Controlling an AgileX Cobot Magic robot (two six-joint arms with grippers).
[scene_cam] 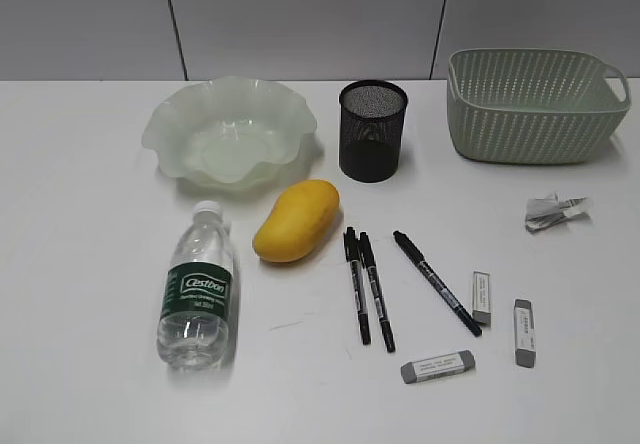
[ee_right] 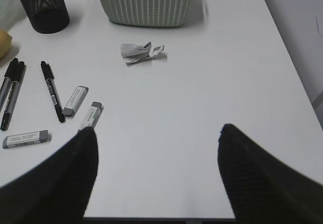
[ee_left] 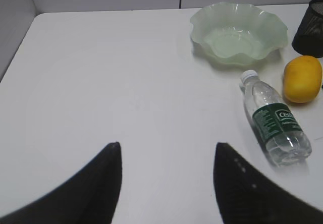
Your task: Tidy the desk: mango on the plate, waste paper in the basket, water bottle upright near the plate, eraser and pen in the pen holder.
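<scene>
On the white desk the yellow mango lies in front of the green ruffled plate. The water bottle lies on its side to the mango's left. The black mesh pen holder stands mid-back, the green basket back right. The waste paper lies in front of the basket. Three black pens and three grey erasers lie at front centre. My left gripper is open over bare desk, left of the bottle. My right gripper is open near the front edge, right of the erasers. Neither gripper shows in the exterior view.
A grey panelled wall runs behind the desk. The desk's front edge lies just under my right gripper, and its right edge shows in the right wrist view.
</scene>
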